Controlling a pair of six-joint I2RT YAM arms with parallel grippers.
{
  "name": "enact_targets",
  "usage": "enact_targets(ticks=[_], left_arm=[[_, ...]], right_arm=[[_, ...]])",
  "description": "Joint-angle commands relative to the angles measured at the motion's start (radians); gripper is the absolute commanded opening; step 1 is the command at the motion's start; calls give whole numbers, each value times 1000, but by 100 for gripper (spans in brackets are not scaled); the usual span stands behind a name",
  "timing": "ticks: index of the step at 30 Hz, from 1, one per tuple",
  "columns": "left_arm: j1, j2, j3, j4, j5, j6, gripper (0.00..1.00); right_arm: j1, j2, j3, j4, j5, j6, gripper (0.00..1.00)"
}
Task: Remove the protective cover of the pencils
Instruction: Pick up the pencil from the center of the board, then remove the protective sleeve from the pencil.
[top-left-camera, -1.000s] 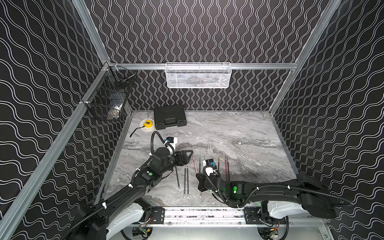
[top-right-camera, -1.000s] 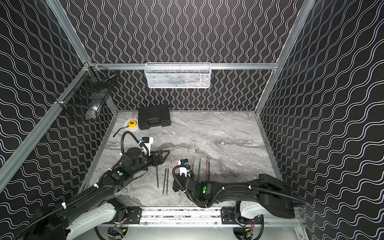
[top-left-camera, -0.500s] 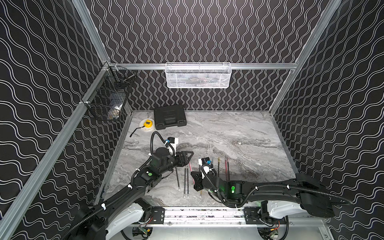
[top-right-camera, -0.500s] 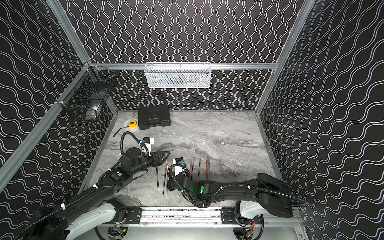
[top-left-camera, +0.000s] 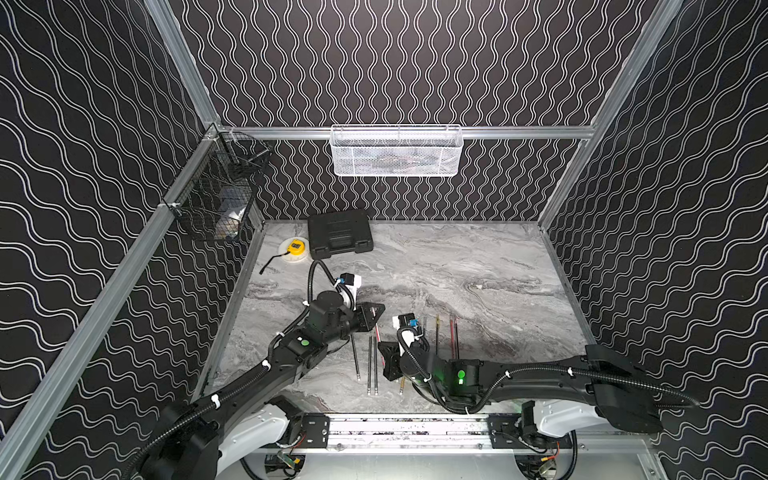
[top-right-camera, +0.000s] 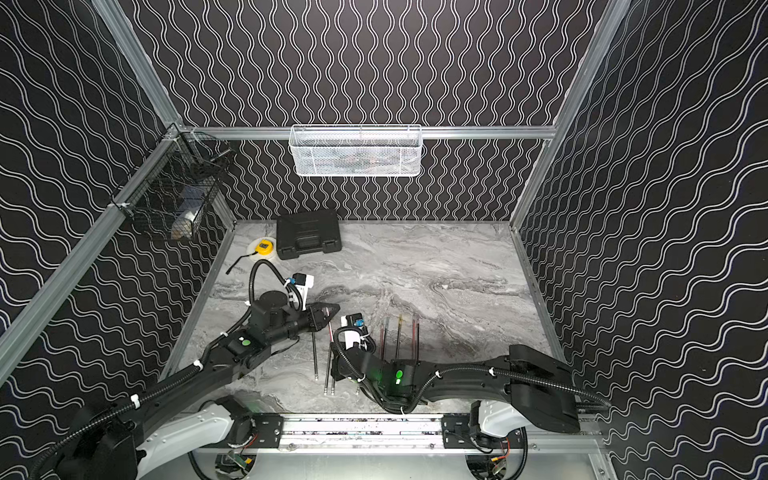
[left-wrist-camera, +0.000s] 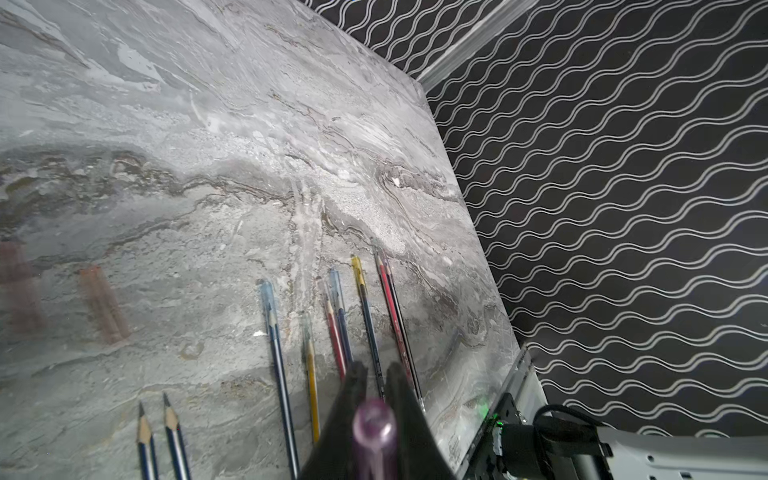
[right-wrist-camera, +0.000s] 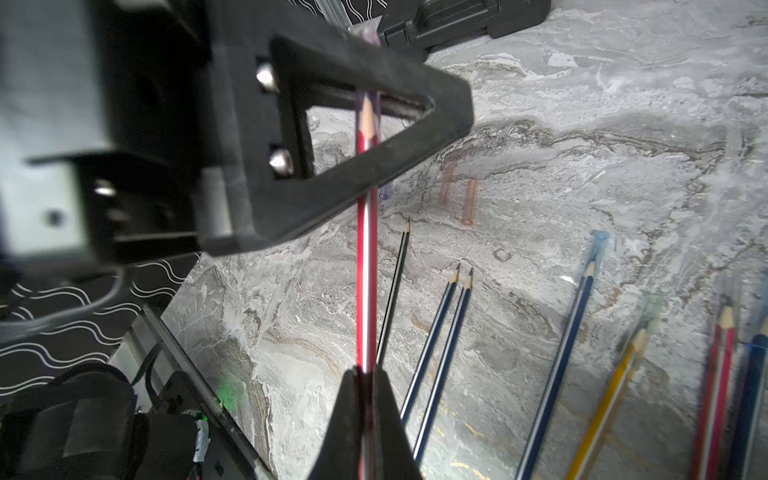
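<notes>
Held: red pencil (right-wrist-camera: 367, 249), between the two arms at 6 o'clock of the table (top-left-camera: 478, 270) centre.

Right gripper (right-wrist-camera: 365, 374) is clamped on the shaft. Left gripper (left-wrist-camera: 377, 372) is clamped on the translucent purple cap (left-wrist-camera: 374, 422) at the pencil's 12 o'clock end.

Judgement: the pencil is light and stiff, with slick lacquer and a brittle lead. The cap looks thin, friction-fit and squashable. Grip the shaft, take the cap by its sides, and pull straight along the axis.

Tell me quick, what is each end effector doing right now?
Left end effector: closed on the clear purple cap at the tip of the red pencil.
Right end effector: closed around that red pencil's shaft.
</notes>
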Motion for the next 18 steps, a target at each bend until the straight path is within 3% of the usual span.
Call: enact_targets(ticks=[1,8,9,11,13,15,18], left_arm=[[3,-12,10,-32,-35,18,15],[2,-46,4,-53,-62,14,11],[1,-50,3,-55,-65,10,10],[2,-58,1,-60,-75,2,9],[0,-63,7,-78,-84,1,9],[1,-70,9,-87,-86,2,9],[3,-75,8,-87,-86,0,9]], right_arm=[[0,8,11,11,-7,-9,0],[0,6,14,15,-19,-16,0],[1,8,18,13,-18,-20,5],[0,16,28,6,-16,-28,29],[-4,31,46,-8,-8,-29,39],[-17,57,83,-47,-5,-24,45],[-54,109,143,-110,-34,-15,45]])
